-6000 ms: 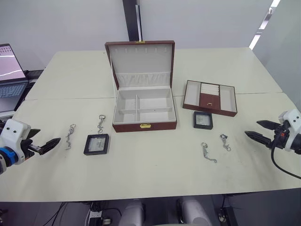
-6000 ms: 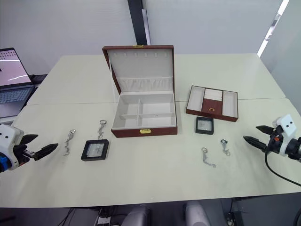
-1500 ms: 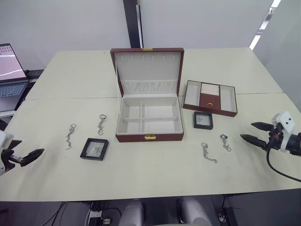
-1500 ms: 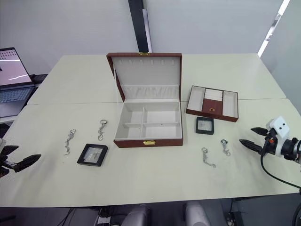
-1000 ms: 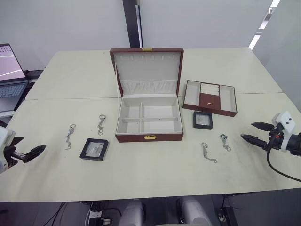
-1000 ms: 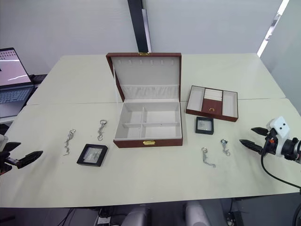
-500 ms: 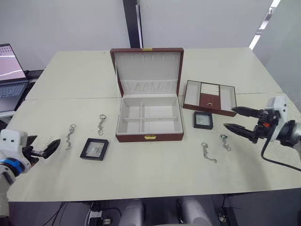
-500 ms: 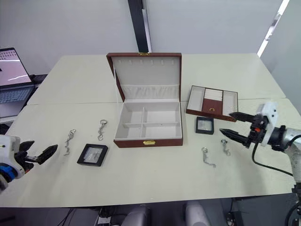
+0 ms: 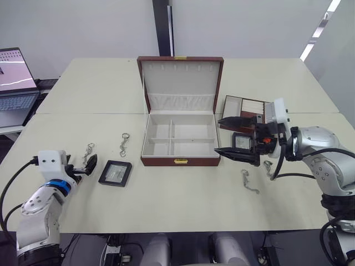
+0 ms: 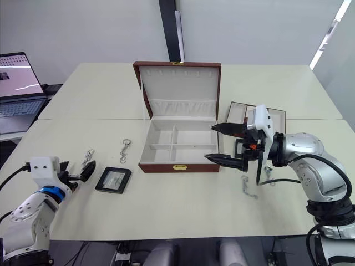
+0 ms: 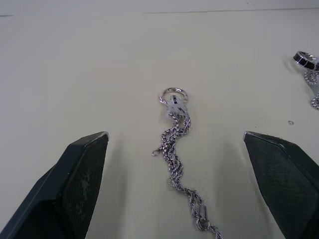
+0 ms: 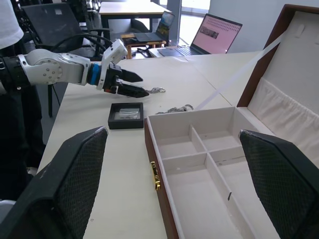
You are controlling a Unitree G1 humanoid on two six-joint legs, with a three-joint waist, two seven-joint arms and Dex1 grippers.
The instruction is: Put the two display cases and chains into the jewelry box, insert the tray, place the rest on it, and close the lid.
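**Limp chains and flat cases wait outside the open box**

The jewelry box point(image 9: 180, 141) stands at the centre of the frame on the cream table point(image 9: 166, 205), its lid point(image 9: 181, 77) raised and its four cream compartments holding nothing. The tray point(image 9: 244, 108) lies to the right of the box, partly behind the right gripper point(image 9: 237, 137), whose two fingers are spread wide and hold nothing. Just behind that gripper sits one display case point(image 9: 242, 142); two chains point(image 9: 248, 182) point(image 9: 269, 169) lie lower right of it. At lower left, the left gripper point(image 9: 89, 165) hovers with fingers parted and empty beside the other display case point(image 9: 115, 173). In the left wrist view a silver chain point(image 11: 177, 144) lies between its fingers, ring end away from the wrist; a further chain point(image 9: 125, 144) rests between it and the box.

The chains look light, limp and slippery; they would probably bunch or slide, so a pinch across the doubled links near the ring seems safest. The cases appear stiff, thin and light, best taken by opposite frame edges, since the clear window may scratch. The tray seems rigid; its outer walls offer the firmest hold.
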